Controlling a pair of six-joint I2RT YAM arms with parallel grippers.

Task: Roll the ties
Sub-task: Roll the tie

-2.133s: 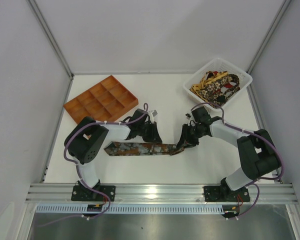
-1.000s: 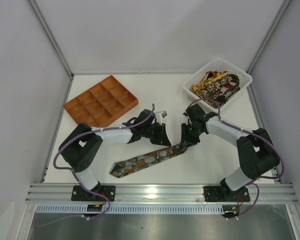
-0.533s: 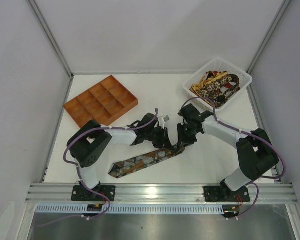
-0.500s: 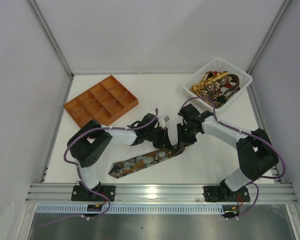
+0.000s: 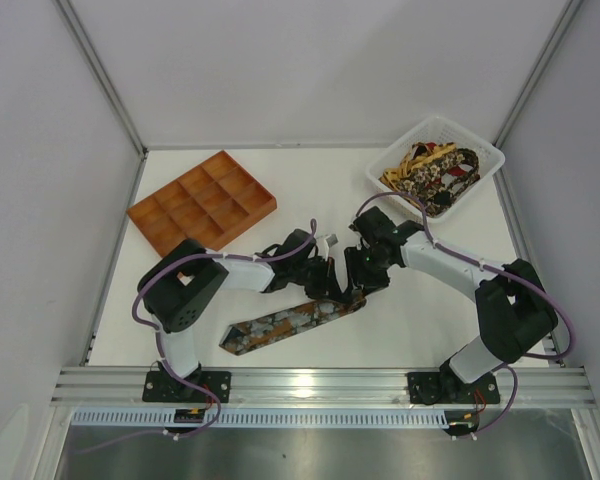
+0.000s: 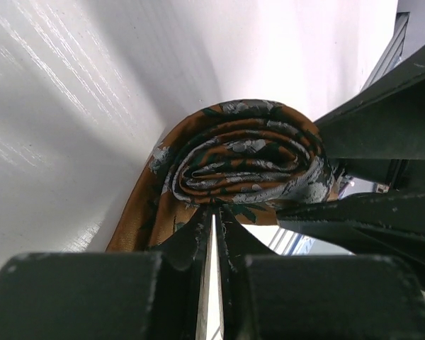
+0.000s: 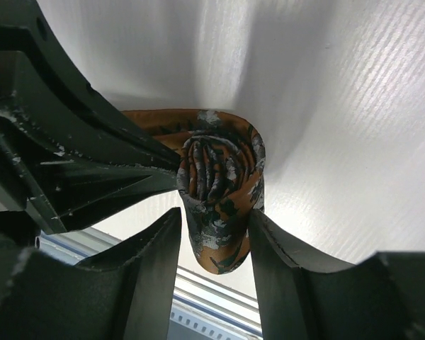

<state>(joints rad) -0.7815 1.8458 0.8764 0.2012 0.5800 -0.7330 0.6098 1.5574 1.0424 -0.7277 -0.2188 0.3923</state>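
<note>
One of the ties, rust-orange with grey and black leaf print, lies slantwise on the white table (image 5: 420, 320). Its flat pointed part (image 5: 278, 324) runs toward the near left, and its far end is wound into a roll (image 6: 248, 159) (image 7: 219, 180). My left gripper (image 5: 337, 288) (image 6: 214, 210) is shut, its tips pinching the roll's lower edge. From the other side my right gripper (image 5: 364, 279) (image 7: 214, 216) straddles the roll with its jaws apart. One right finger (image 7: 283, 248) touches the fabric; there is a gap on the other side.
More ties (image 5: 432, 172) are heaped in a white basket (image 5: 492, 157) at the back right. An orange compartment tray (image 5: 202, 200) sits at the back left. Grey walls close in the table, and a metal rail runs along the near edge.
The right jaws have spread off the roll they were squeezing. The left gripper has shifted slightly right, and the tie has swung from level to slanted.
</note>
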